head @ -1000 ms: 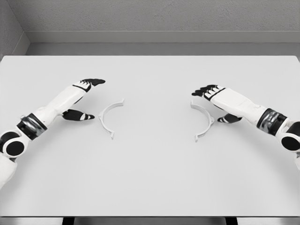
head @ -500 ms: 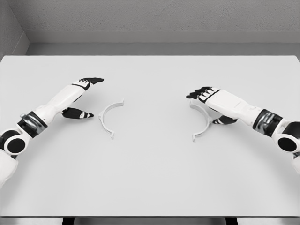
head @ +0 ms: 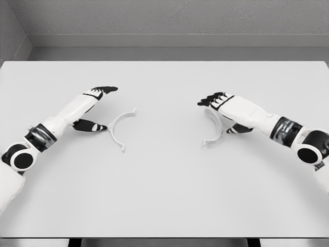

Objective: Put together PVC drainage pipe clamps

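Two white half-ring clamp pieces lie on the white table (head: pixel 164 195). The left clamp half (head: pixel 116 128) curves open toward the right, just right of my left hand (head: pixel 106 108). That hand is open, with its fingers (head: pixel 105 89) stretched above the piece and its thumb beside the arc. My right hand (head: pixel 215 116) covers the top end of the right clamp half (head: pixel 218 129). Its fingers (head: pixel 211 99) curl over that end and its thumb sits behind the arc's outer side. The lower end of the piece points toward the table's middle.
A grey wall runs behind the far table edge (head: pixel 164 62). Both forearms lie low over the table, the left from the lower left, the right from the right edge.
My right hand has slid left toward the middle, and the right clamp half has moved with it and turned slightly. My left hand has edged closer to the left clamp half, which stayed put.
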Motion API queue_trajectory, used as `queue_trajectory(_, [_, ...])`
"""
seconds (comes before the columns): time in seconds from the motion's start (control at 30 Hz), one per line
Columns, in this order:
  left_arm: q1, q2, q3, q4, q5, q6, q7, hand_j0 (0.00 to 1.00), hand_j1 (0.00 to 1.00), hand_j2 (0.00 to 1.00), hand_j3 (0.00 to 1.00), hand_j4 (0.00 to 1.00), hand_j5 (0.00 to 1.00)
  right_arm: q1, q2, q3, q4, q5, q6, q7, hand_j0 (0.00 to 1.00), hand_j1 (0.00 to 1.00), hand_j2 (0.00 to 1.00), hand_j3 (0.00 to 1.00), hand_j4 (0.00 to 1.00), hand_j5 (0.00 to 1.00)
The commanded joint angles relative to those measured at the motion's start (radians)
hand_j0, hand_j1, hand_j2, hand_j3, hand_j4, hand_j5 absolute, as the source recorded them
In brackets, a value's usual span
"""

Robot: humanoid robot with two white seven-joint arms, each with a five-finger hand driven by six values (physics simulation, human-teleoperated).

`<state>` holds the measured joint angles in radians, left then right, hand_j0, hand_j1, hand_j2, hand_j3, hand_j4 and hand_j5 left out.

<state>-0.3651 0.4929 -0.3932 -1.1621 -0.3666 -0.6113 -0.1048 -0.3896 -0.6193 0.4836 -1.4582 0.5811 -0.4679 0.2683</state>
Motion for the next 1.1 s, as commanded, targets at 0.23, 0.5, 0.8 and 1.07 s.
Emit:
queue_trajectory(0.23, [0.005, -0.025, 0.001, -0.008, 0.006, 0.0, 0.001, 1.0, 1.0, 1.0, 1.0, 1.0, 1.0, -0.015, 0.015, 0.03, -0.013, -0.004, 0.025, 0.0, 1.0, 1.0, 1.0, 1.0, 1.0, 1.0])
queue_trajectory(0.5, [0.012, -0.045, -0.001, -0.015, 0.006, 0.0, 0.001, 1.0, 1.0, 1.0, 1.0, 1.0, 1.0, -0.061, 0.049, 0.076, -0.025, -0.004, 0.08, 0.0, 1.0, 1.0, 1.0, 1.0, 1.0, 1.0])
queue_trajectory(0.8, [0.038, -0.046, -0.021, -0.06, 0.005, 0.0, 0.001, 1.0, 1.0, 1.0, 1.0, 1.0, 1.0, -0.141, 0.113, 0.116, 0.119, -0.004, 0.08, 0.022, 1.0, 1.0, 1.0, 1.0, 1.0, 1.0])
queue_trajectory(1.07, [0.046, -0.054, -0.021, -0.091, -0.002, 0.0, 0.001, 1.0, 1.0, 1.0, 1.0, 1.0, 1.0, -0.158, 0.128, 0.122, 0.154, -0.003, 0.078, 0.022, 1.0, 1.0, 1.0, 1.0, 1.0, 1.0])
